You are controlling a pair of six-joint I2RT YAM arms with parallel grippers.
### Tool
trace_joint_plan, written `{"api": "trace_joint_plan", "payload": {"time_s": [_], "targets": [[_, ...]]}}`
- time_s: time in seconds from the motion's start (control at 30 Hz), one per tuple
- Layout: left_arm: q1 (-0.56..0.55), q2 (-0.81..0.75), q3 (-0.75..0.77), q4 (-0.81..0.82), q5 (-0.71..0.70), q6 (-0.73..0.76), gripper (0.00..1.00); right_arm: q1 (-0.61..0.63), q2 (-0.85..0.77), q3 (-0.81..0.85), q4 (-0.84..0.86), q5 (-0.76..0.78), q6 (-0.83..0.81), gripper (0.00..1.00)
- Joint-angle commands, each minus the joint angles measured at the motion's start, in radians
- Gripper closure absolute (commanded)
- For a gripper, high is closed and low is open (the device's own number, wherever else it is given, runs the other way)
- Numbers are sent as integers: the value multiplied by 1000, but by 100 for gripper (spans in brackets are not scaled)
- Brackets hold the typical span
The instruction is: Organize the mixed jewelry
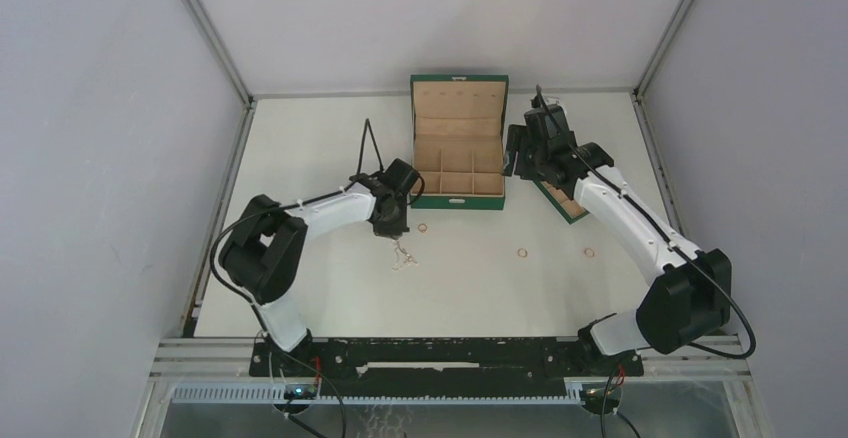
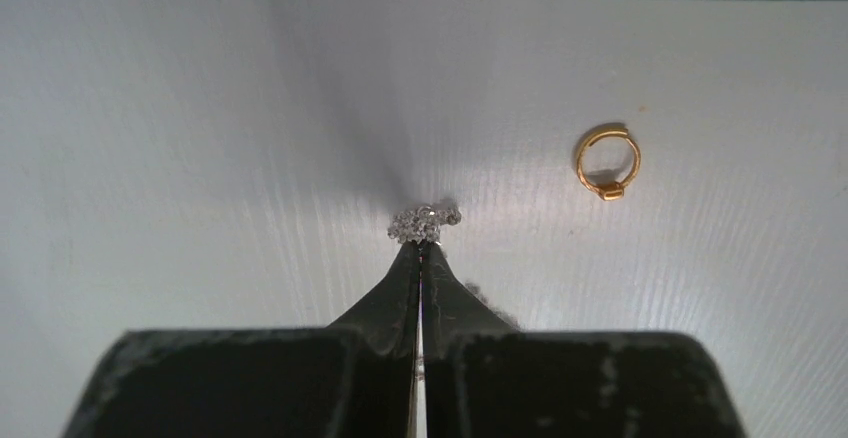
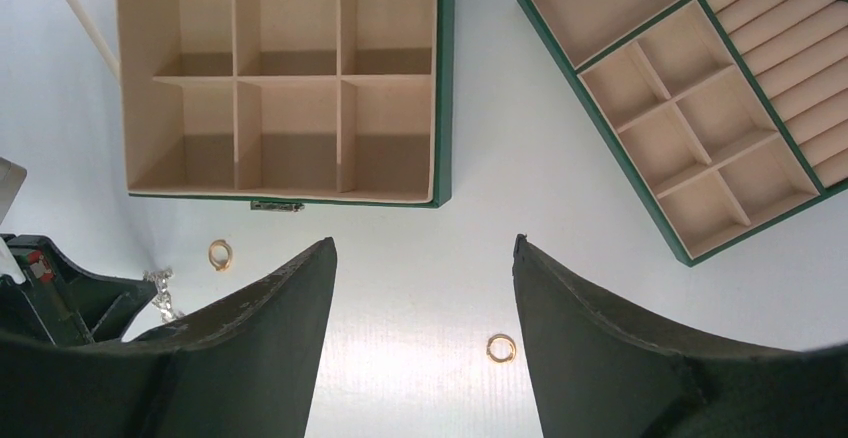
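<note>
A matte white table (image 1: 300,158) sat between pale grey walls. From above, the left gripper (image 1: 392,230) pointed down at a fine silvery chain (image 1: 404,258). A gold ring (image 1: 423,227) lay just beside it, with a second ring (image 1: 522,253) and a third ring (image 1: 589,253) farther right. All were outside the open green box (image 1: 460,203).

In the left wrist view, the dark tapered fingers (image 2: 400,288) were pressed together on a small bunch of chain at their very tips (a thin hold). I judged the loose links could slip free or snag on a partition.

In the right wrist view, the right gripper (image 3: 421,242) stood spread and empty. The second ring, a smooth thin hoop, lay on the table between its fingers and might skid off hard pads. The box's tan compartments looked stiff and bare.
</note>
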Motion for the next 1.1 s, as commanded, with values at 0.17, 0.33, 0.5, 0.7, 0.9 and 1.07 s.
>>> {"api": "trace_joint_plan", "payload": {"time_s": [0.17,0.33,0.5,0.7,0.9,1.07], "targets": [[-2,-144,34,-32,41,105,100,6,-72,4,0,30,33,27],[-3,-206,90,-77,79,145,100,6,-94,4,-8,42,39,27],[0,-272,223,-176,111,179,100,-3,-127,4,-13,55,45,27],[12,-312,384,-231,153,203,100,-24,-160,4,-26,60,45,27],[27,-243,648,-304,155,214,100,-31,-181,4,-41,77,39,28],[39,-162,814,-319,148,219,100,-35,-203,4,-56,78,37,28]]}}
